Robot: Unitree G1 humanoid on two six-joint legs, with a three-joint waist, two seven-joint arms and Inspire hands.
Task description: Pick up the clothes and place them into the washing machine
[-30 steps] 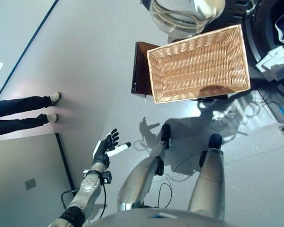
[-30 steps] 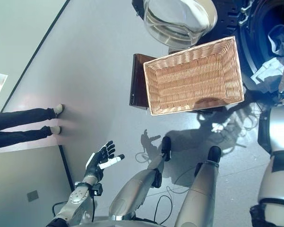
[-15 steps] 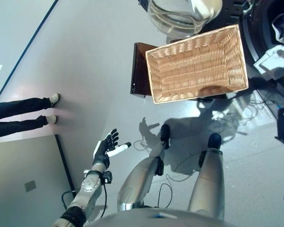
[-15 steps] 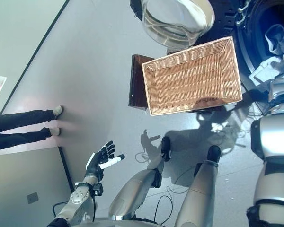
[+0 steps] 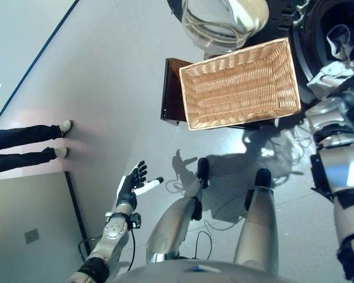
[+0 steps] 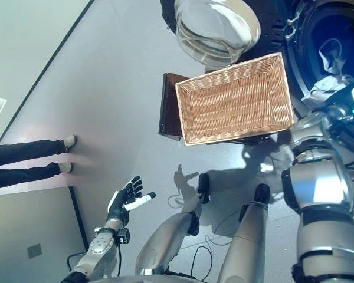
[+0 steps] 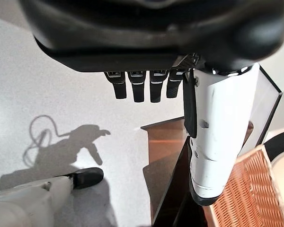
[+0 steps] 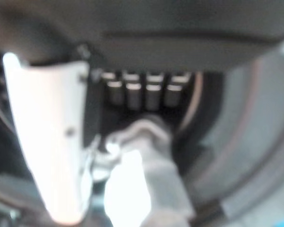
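Clothes point(image 6: 329, 65) lie in the washing machine point(image 6: 318, 35) just past my spread right hand point(image 8: 52, 142) — wicker basket point(image 6: 233, 106) empty, left hand point(image 5: 130, 186) splayed.

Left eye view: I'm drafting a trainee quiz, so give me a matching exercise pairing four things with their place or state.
1 wicker basket
2 clothes
3 left robot hand
4 person's legs

A inside the washer drum
B open, over the floor
C empty, on the dark stool
D at the left edge

Pairs: 1-C, 2-A, 3-B, 4-D
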